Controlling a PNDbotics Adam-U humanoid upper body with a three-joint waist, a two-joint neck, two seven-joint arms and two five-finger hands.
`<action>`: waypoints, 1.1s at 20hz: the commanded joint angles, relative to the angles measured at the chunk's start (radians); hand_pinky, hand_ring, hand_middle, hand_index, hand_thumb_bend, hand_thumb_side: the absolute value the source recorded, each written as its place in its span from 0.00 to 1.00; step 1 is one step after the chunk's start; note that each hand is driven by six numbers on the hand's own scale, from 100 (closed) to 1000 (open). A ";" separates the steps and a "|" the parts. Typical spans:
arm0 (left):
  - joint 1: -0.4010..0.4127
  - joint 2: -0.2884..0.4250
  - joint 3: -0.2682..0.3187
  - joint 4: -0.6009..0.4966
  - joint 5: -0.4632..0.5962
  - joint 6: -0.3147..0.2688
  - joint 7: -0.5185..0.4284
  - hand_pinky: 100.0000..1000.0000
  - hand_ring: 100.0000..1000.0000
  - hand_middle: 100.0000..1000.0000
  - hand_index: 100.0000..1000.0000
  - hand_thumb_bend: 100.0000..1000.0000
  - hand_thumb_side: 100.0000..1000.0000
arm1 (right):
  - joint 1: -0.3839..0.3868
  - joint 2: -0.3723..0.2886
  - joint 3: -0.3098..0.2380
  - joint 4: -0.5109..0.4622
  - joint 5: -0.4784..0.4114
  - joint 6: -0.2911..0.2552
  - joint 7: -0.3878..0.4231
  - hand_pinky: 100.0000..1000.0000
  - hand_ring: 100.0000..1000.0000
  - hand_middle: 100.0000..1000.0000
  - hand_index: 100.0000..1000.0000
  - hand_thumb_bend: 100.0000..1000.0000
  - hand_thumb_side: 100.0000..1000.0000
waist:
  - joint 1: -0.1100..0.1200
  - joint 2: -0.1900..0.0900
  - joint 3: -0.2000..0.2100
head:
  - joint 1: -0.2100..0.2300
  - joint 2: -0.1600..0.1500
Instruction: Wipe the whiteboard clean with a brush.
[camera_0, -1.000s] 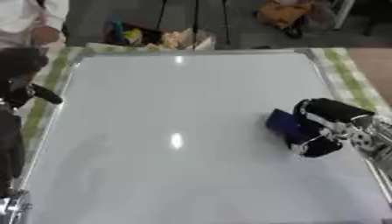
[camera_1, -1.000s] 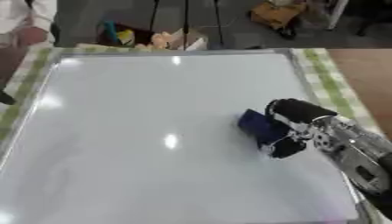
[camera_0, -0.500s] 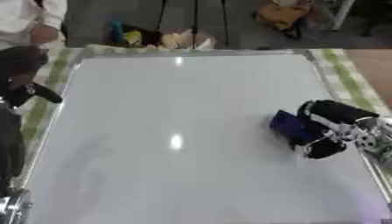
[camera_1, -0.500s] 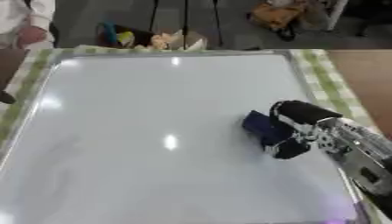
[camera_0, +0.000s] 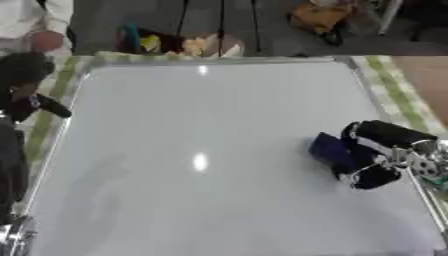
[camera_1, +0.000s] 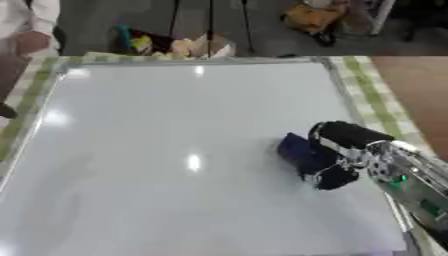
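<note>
The whiteboard (camera_0: 201, 150) lies flat and fills most of both views, its surface pale with light glare and faint smudges at the lower left. A dark blue brush (camera_0: 331, 150) rests on the board at the right side. My right hand (camera_0: 378, 152) comes in from the right edge with its fingers curled round the brush. My left hand (camera_0: 24, 90) shows at the left edge beside the board's frame; I cannot make out how its fingers stand.
A green checked cloth (camera_0: 385, 85) shows under the board along its right and left edges. Past the far edge are stand legs, a box with coloured items (camera_0: 175, 44) and a person's sleeve and hand (camera_0: 39, 30).
My right hand has slid the brush slightly to the right and nearer across the board. The left arm has stayed put.
</note>
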 joint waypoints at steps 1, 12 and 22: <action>-0.013 0.007 -0.005 -0.018 -0.004 -0.001 0.000 0.38 0.75 0.70 0.66 0.00 0.97 | 0.027 -0.005 0.040 0.011 -0.025 -0.005 0.021 0.35 0.41 0.22 0.01 0.00 0.21 | 0.005 -0.010 0.002 | -0.002 -0.013; -0.012 0.007 -0.005 -0.018 -0.004 -0.001 0.000 0.38 0.76 0.70 0.66 0.00 0.97 | 0.014 0.007 0.050 0.020 -0.055 -0.004 0.026 0.33 0.40 0.21 0.01 0.00 0.22 | 0.003 -0.006 0.005 | -0.006 -0.018; -0.013 0.008 -0.006 -0.018 -0.005 -0.001 -0.002 0.38 0.76 0.70 0.66 0.00 0.97 | 0.027 -0.004 0.050 -0.039 -0.120 -0.001 0.030 0.31 0.38 0.19 0.00 0.00 0.23 | 0.004 -0.005 0.007 | -0.004 -0.017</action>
